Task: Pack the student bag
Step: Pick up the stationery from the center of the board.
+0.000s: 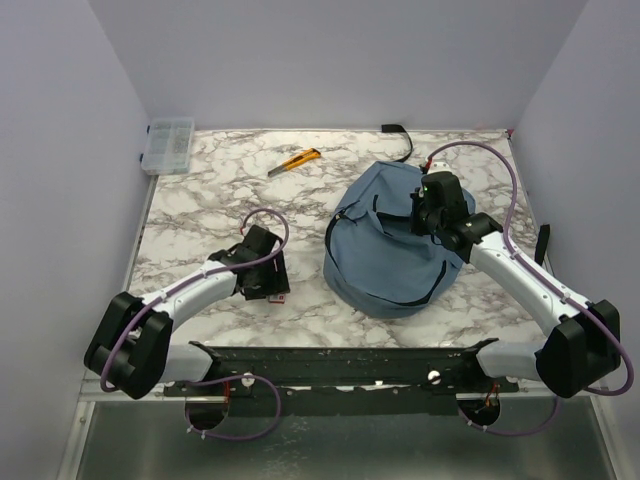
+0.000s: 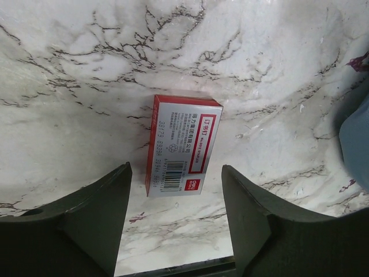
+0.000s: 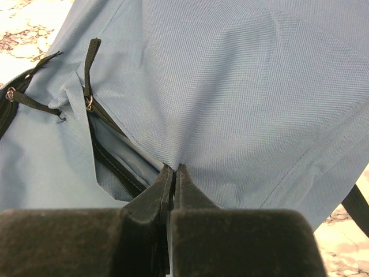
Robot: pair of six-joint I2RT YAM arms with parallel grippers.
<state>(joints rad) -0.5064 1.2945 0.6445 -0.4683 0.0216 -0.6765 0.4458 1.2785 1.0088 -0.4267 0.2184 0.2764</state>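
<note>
Large, soft, dusty-blue student bag (image 1: 385,262), slumped right of centre on marble table (image 1: 200,215). Black webbing straps, dark zipper lines.

Found legible print only on the small red-and-silver box (image 2: 183,147) lying on the worktop (image 2: 69,69). Made out three Chinese characters, 订书钉, inside a red frame on its silver face, with a tiny Latin line alongside, too small to read. Saw a longer row of Chinese characters next to that frame, probably a company name. Spotted a white "deli" logo on a red patch at one end, beside a barcode and rows of digits too blurred to give.
</note>
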